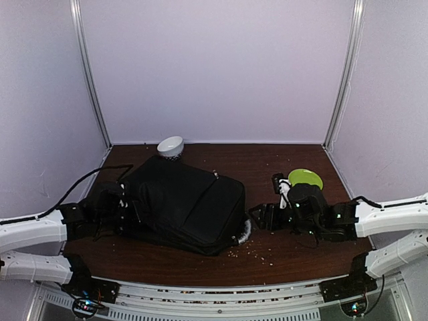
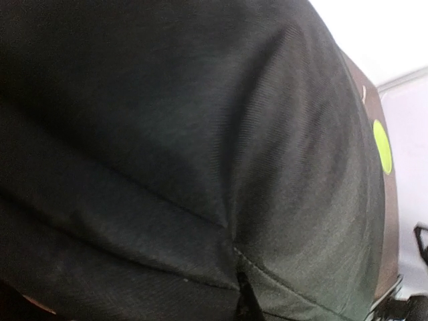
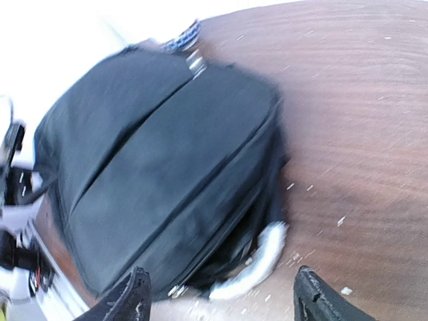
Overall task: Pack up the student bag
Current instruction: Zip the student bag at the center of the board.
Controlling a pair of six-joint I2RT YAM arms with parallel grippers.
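Well — student bag (image 1: 187, 204) flat, right jaws apart.

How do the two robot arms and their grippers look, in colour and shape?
The left arm and right arm have white tubular links with black joints. A thin black cable runs along the left one. The left gripper and right gripper are black; the right one's fingers taper.

I see the backpack (image 1: 180, 204) taking up the left half of the table (image 1: 254, 160), and a white bowl (image 1: 170, 146) sits just behind its far corner. Between the bag and the green plate (image 1: 305, 178) runs a bare strip wide enough to pass through. Only crumbs (image 1: 257, 251) litter the near edge there.
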